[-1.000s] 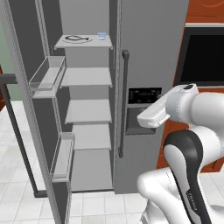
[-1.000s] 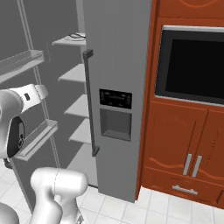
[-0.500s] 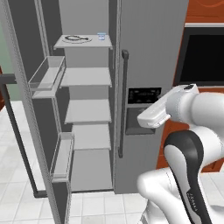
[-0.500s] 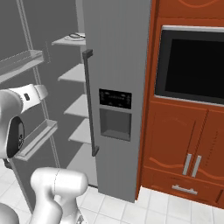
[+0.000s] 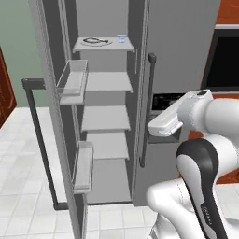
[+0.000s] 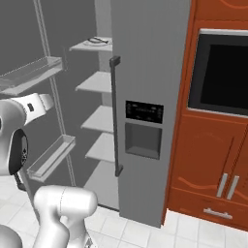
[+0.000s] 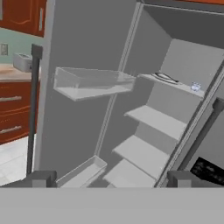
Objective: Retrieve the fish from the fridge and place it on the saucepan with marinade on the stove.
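text: none legible | fridge [image 6: 150, 72] dispenser panel [image 6: 144, 112]: markings too blurred

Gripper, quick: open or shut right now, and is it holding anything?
Gripper: open, holding nothing; it faces the open fridge, with the fish on the top shelf untouched.

The fridge [image 6: 145, 97] stands with its left door open; the fish [image 6: 98, 40] lies on the top shelf [image 6: 89, 46], beside a black wall oven [image 6: 223, 72].

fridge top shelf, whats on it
On the top shelf of the open fridge lie the fish and a small clear-blue cup. The shelf's back corner is hidden.
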Tool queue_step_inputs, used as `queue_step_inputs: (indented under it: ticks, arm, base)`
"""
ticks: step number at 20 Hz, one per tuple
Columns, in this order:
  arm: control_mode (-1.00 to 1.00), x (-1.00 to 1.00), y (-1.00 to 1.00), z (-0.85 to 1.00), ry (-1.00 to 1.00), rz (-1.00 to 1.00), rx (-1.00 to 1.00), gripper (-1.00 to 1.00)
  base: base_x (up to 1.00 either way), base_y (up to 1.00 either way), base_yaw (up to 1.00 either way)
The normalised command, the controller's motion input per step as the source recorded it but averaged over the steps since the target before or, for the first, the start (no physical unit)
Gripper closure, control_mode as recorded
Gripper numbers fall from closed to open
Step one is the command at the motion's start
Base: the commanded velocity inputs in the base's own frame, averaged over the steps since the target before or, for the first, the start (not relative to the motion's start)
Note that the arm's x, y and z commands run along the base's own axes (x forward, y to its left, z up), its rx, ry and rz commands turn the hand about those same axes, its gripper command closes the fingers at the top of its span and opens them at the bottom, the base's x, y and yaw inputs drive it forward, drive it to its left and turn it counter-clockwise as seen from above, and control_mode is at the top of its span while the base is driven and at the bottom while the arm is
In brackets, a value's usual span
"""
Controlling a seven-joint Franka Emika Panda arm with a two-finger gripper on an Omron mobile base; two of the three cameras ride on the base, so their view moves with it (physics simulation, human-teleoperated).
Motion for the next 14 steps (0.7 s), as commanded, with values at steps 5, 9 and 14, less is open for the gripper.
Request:
queue_step_inputs:
  ticks: [5, 9, 14]
  arm:
    - [1.0, 0.0, 0.0, 0.0, 0.0, 0.0, 0.0, -1.0]
    - [1.0, 0.0, 0.0, 0.0, 0.0, 0.0, 0.0, -1.0]
    - [1.0, 0.0, 0.0, 0.0, 0.0, 0.0, 0.0, -1.0]
  base:
    - [0.27, 0.6, 0.0]
    - [0.38, 0.12, 0.0]
    - [0.68, -0.06, 0.0]
